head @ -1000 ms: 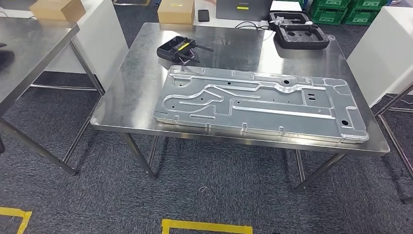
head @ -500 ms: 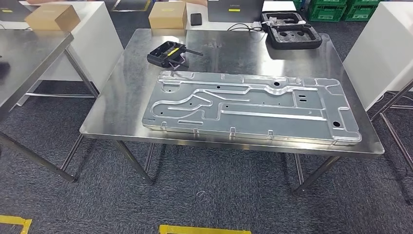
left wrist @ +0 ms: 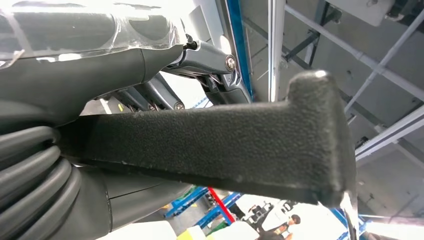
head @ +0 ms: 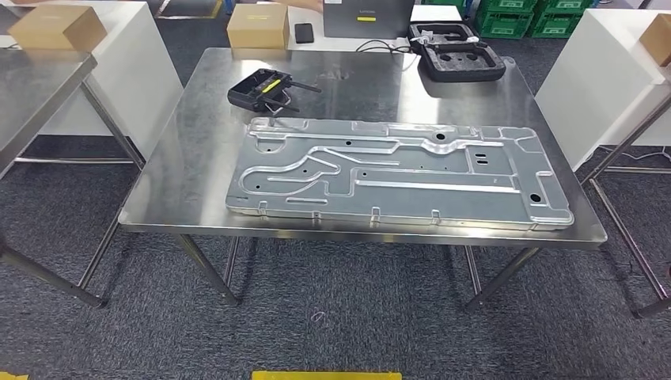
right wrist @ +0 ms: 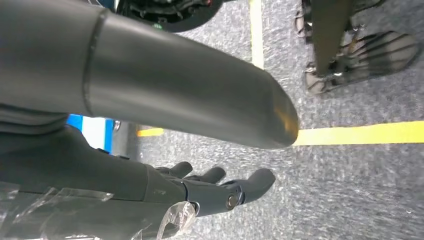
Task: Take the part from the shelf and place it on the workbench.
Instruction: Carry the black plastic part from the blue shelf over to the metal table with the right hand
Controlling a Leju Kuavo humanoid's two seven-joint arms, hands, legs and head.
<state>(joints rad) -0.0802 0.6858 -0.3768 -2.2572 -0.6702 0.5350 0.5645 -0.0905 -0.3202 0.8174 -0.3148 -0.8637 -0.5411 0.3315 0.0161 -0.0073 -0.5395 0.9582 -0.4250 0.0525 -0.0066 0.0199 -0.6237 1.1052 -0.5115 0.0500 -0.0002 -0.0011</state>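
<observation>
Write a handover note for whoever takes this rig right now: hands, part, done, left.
Left hand: grips the black part.
Right hand: holds nothing, fingers apart.
Workbench: straight ahead in the head view; a large metal plate covers much of its top, with bare steel along the left side.
Done: part is in hand.
Left: set the part on the workbench.

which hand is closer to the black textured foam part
Left. The left hand holds the black textured foam part, fingers against it. The right hand hangs empty above the grey carpet near a yellow floor line, apart from the part.
</observation>
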